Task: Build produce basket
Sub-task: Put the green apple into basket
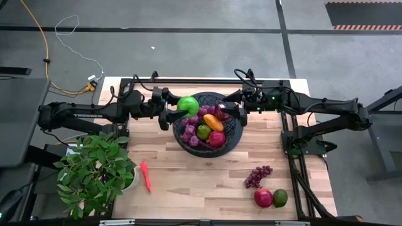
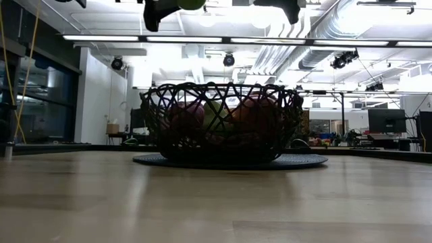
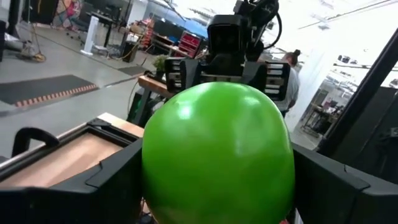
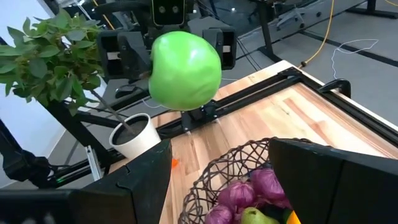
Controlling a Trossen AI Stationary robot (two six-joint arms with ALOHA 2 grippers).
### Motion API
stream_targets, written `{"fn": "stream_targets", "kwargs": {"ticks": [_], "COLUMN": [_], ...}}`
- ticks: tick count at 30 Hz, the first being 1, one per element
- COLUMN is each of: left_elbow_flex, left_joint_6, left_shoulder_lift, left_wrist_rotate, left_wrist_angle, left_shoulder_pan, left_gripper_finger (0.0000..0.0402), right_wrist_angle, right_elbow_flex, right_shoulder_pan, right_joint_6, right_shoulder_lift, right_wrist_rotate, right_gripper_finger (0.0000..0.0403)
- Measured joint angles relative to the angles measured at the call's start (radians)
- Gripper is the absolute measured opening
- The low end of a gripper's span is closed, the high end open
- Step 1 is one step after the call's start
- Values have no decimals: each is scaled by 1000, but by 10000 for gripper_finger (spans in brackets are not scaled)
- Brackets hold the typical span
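The basket point(image 1: 231, 139) point(image 2: 223, 121) point(image 4: 231, 163), a round bowl of black mesh, stands at the table's middle. In it lie purple onions point(image 1: 190, 133), a green fruit point(image 1: 203, 131), a mango point(image 1: 213, 122) and a red fruit point(image 1: 217, 138). My left gripper point(image 1: 180, 110) point(image 3: 217, 155) is shut on a bright green round fruit point(image 1: 188, 104) point(image 4: 185, 70) above the basket's left rim. My right gripper point(image 1: 231, 110) point(image 4: 221, 152) hovers open over the basket's right rim and holds nothing. A red-orange pepper point(image 1: 146, 177), a grape bunch point(image 1: 257, 176), a red fruit point(image 1: 263, 197) and a green fruit point(image 1: 280, 198) lie on the near part of the table. My left gripper pinches the green round fruit between its two fingers point(image 3: 106, 180), one on each of its opposite sides point(image 3: 155, 168). The fingers reach in about level from the table's left. The fruit is lifted clear, above the basket's left rim.
A leafy potted plant point(image 1: 94, 172) in a white cup stands at the table's near left corner. A black frame rail point(image 1: 292, 135) runs along the table's right side. Bare wood lies between the pepper and the grape bunch point(image 1: 201, 182). People show in the room beyond the table.
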Motion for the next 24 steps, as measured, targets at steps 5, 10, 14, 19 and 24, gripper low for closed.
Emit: {"fn": "stream_targets", "kwargs": {"ticks": [5,10,14,19,24], "left_elbow_flex": [0,9,96,221,297], "left_joint_6": [1,-82,-85,-51,-47], "left_shoulder_lift": [0,0,36,148,303], "left_wrist_rotate": [-7,-107,-178,-171,-100], "left_wrist_angle": [6,-25,-210,-393,-413], "left_shoulder_pan": [6,6,12,66,134], "left_gripper_finger": [317,317,317,317,317], "right_wrist_angle": [0,0,-2,1,5], "right_elbow_flex": [0,0,0,1,1], "right_shoulder_pan": [0,0,0,0,0], "right_joint_6": [0,0,0,0,0], "right_shoulder_lift": [0,0,3,16,45], "right_wrist_rotate": [1,2,24,25,24], "right_gripper_finger": [247,247,247,247,247]}}
